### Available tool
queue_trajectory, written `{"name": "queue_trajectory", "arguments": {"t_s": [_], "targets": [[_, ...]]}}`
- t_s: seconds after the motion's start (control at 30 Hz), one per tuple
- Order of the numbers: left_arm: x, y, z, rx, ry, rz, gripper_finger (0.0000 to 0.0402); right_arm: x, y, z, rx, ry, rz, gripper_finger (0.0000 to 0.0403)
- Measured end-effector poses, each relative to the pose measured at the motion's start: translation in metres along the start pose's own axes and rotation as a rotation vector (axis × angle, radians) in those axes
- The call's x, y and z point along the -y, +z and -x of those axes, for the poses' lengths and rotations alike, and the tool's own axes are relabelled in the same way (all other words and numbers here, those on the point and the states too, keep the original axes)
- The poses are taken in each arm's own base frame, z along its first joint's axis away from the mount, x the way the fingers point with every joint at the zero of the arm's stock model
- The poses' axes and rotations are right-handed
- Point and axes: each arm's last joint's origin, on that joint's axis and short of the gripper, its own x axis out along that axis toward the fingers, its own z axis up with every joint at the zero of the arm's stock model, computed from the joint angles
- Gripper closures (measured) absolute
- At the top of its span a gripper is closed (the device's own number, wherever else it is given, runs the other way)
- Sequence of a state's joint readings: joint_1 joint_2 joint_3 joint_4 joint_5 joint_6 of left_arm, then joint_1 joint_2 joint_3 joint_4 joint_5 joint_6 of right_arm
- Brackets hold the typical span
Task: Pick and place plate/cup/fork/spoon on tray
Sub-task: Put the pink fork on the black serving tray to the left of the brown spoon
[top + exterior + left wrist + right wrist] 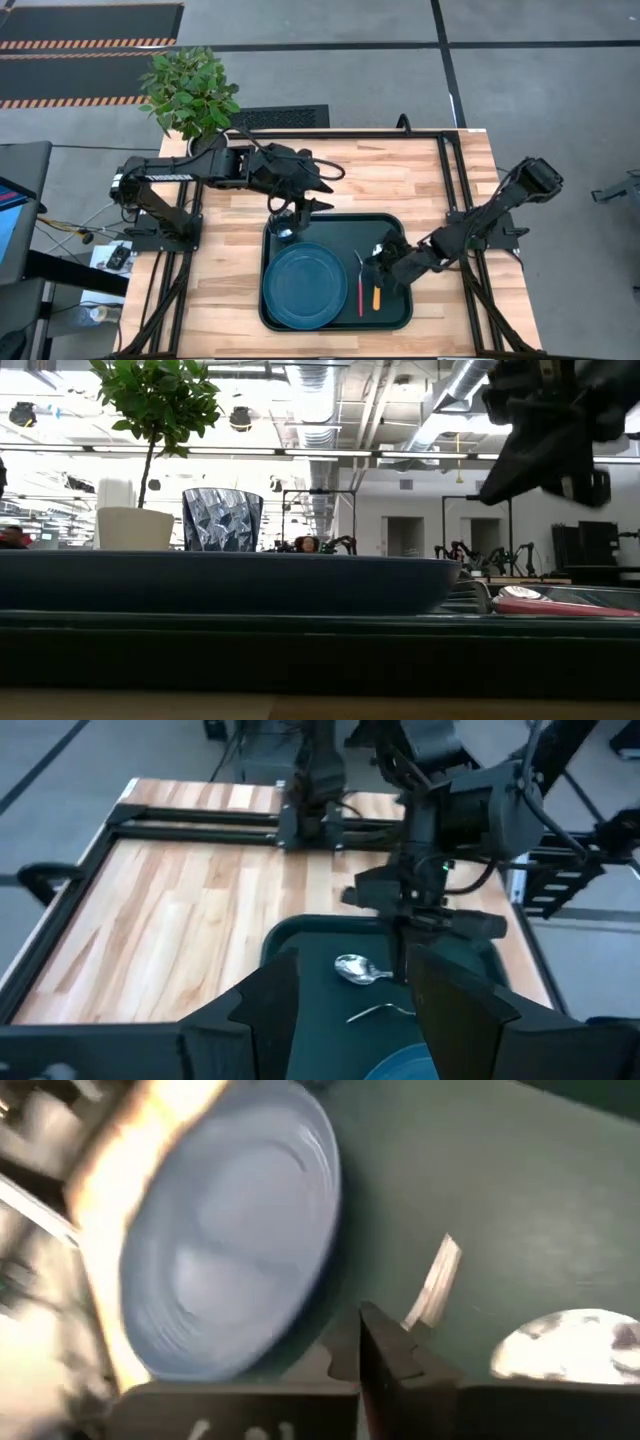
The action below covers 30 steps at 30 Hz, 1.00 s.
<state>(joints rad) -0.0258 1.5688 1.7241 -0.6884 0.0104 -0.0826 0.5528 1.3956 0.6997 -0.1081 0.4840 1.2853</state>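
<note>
The dark green tray point(335, 225) lies mid-table. On it lie the blue plate point(305, 285), the red-handled fork point(360, 290) and the orange-handled spoon point(377, 297), whose bowl point(360, 970) points to the far side. The clear, blue-tinted cup point(283, 228) stands upright in the tray's far left corner and also shows in the low view point(222, 518). My left gripper point(308, 205) is open and empty, well above and beside the cup. My right gripper point(386, 262) hovers low over the spoon's neck, and its fingers look shut. My right gripper points down over the spoon between bowl and handle. It does not touch the spoon. The spoon lies flat on the tray.
A white plant pot point(135, 528) with a leafy plant point(190, 92) stands at the table's far left corner, behind the left arm. Bare wood lies to the left and on the far side of the tray. The fork and spoon lie close together, right of the plate.
</note>
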Motion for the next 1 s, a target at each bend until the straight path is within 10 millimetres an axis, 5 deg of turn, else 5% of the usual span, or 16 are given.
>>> {"name": "queue_trajectory", "arguments": {"t_s": [0.27,0.6,1.0], "targets": [[0.013,-0.006,-0.004,-0.021,0.025,-0.023,0.0261,-0.032,0.018,-0.014,-0.177,-0.158,0.254,0.0395],[0.018,-0.01,-0.003,-0.054,0.029,-0.003,0.0278,-0.022,-0.001,-0.05,-0.292,-0.191,0.281,0.0399],[0.018,-0.011,-0.003,-0.069,0.032,0.002,0.0279,-0.015,-0.002,-0.048,-0.316,-0.265,0.261,0.0399]]}}
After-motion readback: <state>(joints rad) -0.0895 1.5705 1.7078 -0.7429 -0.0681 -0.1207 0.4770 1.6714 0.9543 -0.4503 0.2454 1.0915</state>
